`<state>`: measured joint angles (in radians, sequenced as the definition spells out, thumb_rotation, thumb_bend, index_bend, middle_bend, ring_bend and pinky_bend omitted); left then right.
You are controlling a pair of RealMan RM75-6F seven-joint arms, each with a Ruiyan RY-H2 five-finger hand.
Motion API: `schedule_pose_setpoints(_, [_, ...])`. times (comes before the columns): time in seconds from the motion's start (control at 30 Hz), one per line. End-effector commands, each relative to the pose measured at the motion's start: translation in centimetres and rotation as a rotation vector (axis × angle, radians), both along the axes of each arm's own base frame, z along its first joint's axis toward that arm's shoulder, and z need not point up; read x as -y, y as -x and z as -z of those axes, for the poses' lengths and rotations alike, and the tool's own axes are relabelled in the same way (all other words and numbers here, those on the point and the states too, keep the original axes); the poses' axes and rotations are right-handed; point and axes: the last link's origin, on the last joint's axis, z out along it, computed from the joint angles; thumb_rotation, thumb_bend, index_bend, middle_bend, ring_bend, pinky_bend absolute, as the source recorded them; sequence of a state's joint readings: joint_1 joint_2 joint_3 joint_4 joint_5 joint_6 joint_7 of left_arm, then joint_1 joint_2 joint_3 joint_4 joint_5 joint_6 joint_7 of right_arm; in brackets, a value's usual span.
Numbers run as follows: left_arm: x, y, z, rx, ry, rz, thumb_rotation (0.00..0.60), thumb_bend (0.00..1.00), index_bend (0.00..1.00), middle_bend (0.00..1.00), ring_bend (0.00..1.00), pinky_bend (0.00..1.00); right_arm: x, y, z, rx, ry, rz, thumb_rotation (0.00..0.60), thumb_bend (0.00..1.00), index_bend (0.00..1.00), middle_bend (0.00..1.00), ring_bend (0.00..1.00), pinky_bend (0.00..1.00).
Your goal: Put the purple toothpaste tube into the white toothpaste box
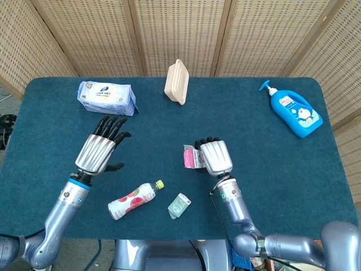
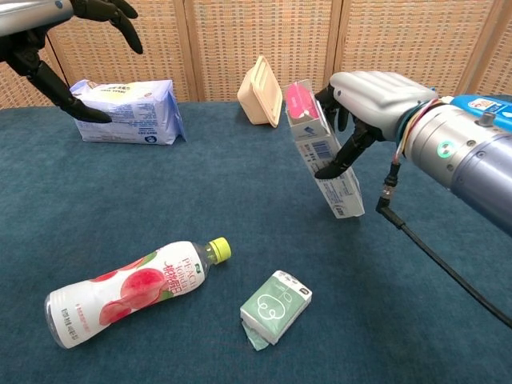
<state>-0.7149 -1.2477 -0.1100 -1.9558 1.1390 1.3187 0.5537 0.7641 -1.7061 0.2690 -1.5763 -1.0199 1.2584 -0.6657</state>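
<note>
My right hand (image 1: 215, 158) (image 2: 374, 98) grips the white toothpaste box (image 1: 196, 160) (image 2: 326, 158) and holds it tilted nearly upright over the table, open end up. The purple-pink toothpaste tube (image 1: 187, 157) (image 2: 298, 101) sits inside the box, and only its end shows at the open top. My left hand (image 1: 101, 150) (image 2: 40, 32) is well off to the left with its fingers spread and nothing in it.
A drink bottle (image 1: 132, 199) (image 2: 132, 290) and a small green carton (image 1: 179, 205) (image 2: 276, 306) lie near the front edge. A wipes pack (image 1: 107, 97) (image 2: 126, 112), a beige tray (image 1: 176, 82) (image 2: 260, 90) and a blue pump bottle (image 1: 295, 111) lie at the back.
</note>
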Motion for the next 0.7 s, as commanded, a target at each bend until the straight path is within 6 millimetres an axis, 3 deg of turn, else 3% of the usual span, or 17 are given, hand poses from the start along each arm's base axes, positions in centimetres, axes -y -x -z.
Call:
schedule_pose_setpoints(0.03, [0.0,1.1,-0.2,0.005,-0.003,-0.019,0.6,0.09,0.28,0.08,0.01,0.0,0.5,0.2,-1.0,-0.026,0.043,-0.021,0.6,0.13,0.63,0.53,0.44,0.45])
schedule_pose_setpoints(0.33, [0.1,2.0,0.0,0.012,0.002,-0.025,0.6,0.09,0.29,0.08,0.01,0.0,0.9,1.3,-2.6,-0.201,0.124,-0.096,0.6,0.14,0.64,0.54,0.45,0.45])
schedule_pose_setpoints(0.7, [0.4,3.5,0.2,0.008,0.001,-0.048,0.6,0.09,0.29,0.08,0.01,0.0,1.5,5.1,-5.7,-0.4,0.19,-0.067,0.6,0.14,0.64,0.54,0.45,0.45])
